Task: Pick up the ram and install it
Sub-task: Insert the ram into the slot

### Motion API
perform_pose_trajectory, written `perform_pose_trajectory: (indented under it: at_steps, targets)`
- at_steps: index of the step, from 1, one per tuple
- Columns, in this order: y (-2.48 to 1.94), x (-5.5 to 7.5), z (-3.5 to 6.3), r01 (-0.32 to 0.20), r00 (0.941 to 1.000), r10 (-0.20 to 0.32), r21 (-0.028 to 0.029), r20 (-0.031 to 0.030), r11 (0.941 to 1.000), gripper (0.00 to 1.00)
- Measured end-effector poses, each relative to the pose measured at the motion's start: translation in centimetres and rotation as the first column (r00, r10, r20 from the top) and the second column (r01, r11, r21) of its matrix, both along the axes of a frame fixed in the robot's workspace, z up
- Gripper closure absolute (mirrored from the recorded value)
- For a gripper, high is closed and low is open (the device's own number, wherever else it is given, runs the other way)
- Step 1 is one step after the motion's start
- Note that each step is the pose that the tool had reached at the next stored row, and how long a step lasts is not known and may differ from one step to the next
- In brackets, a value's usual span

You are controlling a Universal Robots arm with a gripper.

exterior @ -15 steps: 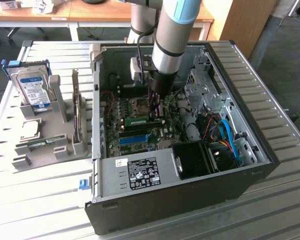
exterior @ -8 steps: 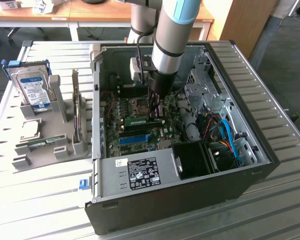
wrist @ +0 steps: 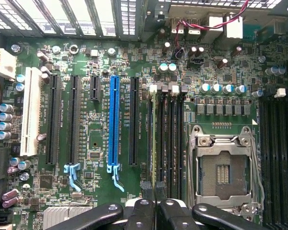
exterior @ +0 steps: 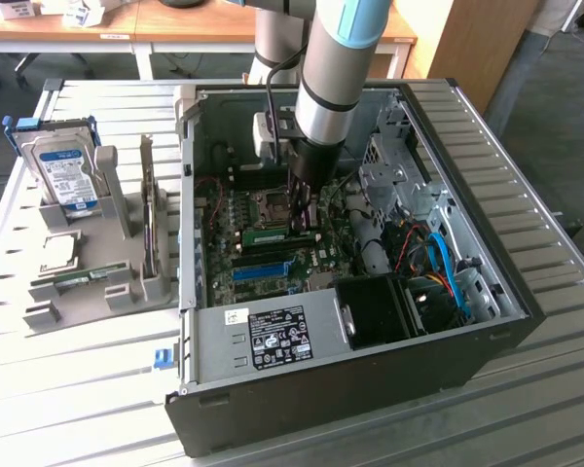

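The ram (exterior: pixel 273 236) is a thin green stick standing on edge in a memory slot of the motherboard (exterior: pixel 229 248), inside the open computer case (exterior: pixel 350 389). My gripper (exterior: pixel 302 222) reaches straight down into the case and is shut on the ram's end nearest the exterior view's right. In the wrist view the ram (wrist: pixel 155 139) shows edge-on as a narrow line along the black memory slots. My gripper (wrist: pixel 154 188) pinches it between two dark fingertips (wrist: pixel 146 186). The empty processor socket (wrist: pixel 223 167) lies just beside these slots.
A long blue slot strip (wrist: pixel 114 124) and black card slots lie beside the memory slots. Blue and red cables (exterior: pixel 438 258), a drive cage (exterior: pixel 394 165) and a black fan shroud (exterior: pixel 375 311) crowd the case's right. Left of the case, a grey holder (exterior: pixel 107 282) carries a hard drive (exterior: pixel 66 170).
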State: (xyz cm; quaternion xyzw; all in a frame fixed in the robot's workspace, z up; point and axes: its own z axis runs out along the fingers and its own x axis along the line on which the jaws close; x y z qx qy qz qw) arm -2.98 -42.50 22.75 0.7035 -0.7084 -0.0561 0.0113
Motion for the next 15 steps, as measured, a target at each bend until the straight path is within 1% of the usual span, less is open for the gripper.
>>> perform_pose_trajectory:
  at_steps: [15]
  targets:
    - [0.0,0.11,-0.07,0.0,1.0,0.0,-0.0002,-0.0001,1.0,0.88]
